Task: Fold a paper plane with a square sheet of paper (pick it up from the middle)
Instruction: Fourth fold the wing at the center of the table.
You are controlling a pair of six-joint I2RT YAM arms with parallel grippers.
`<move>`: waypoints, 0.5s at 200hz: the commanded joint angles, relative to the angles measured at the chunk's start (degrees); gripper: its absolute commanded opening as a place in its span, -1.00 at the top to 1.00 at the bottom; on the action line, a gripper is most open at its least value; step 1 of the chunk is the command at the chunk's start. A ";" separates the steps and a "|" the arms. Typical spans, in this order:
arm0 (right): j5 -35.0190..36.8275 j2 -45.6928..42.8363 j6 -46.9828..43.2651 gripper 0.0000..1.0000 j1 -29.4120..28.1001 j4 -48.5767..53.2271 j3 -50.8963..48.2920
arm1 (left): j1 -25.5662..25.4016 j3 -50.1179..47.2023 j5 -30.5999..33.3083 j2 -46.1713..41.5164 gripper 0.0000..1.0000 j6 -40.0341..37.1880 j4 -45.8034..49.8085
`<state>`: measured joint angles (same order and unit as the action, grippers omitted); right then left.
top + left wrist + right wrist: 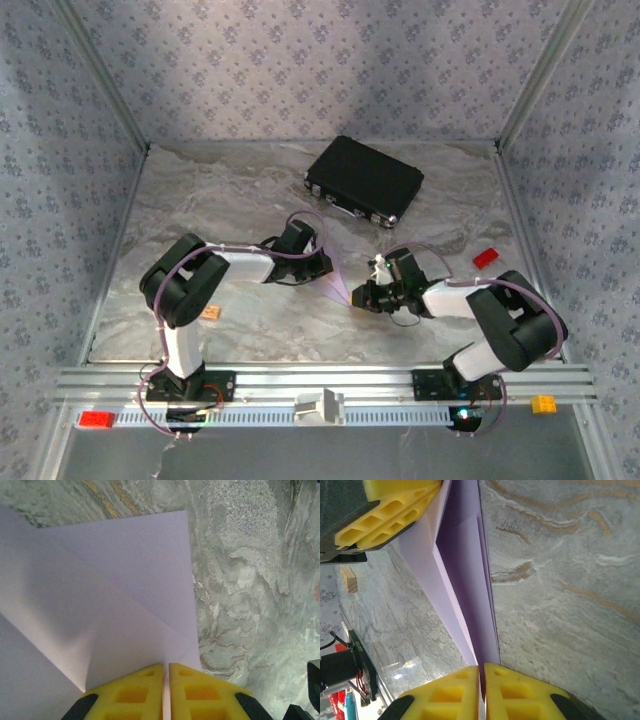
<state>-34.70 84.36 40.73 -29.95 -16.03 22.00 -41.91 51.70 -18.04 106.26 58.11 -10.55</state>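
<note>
The pale lilac sheet of paper is folded into layered flaps and lies on the marble table between my two grippers. My left gripper is shut on its far end. In the left wrist view the yellow fingertips pinch the paper where diagonal folds meet. My right gripper is closing on the near end. In the right wrist view the gripper is closing on a narrow creased strip of paper. That strip runs up to the left gripper's yellow fingers.
A black case lies at the back of the table. A small tan block sits by the left arm and a red block at the right. Patterned walls close in three sides, with a metal rail along the front.
</note>
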 commanded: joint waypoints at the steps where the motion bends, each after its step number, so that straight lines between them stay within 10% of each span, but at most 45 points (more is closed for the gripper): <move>1: 2.34 -0.26 0.46 0.73 0.42 9.30 -2.91 | 0.53 -1.16 0.47 1.40 0.77 -0.89 1.98; 100: 3.50 -1.04 -0.48 0.88 0.60 11.20 -2.75 | 0.63 -1.14 0.20 1.63 0.78 -0.71 1.41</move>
<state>-33.58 82.48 40.69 -29.61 -13.45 21.34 -41.69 51.70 -18.65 106.30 58.11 -10.55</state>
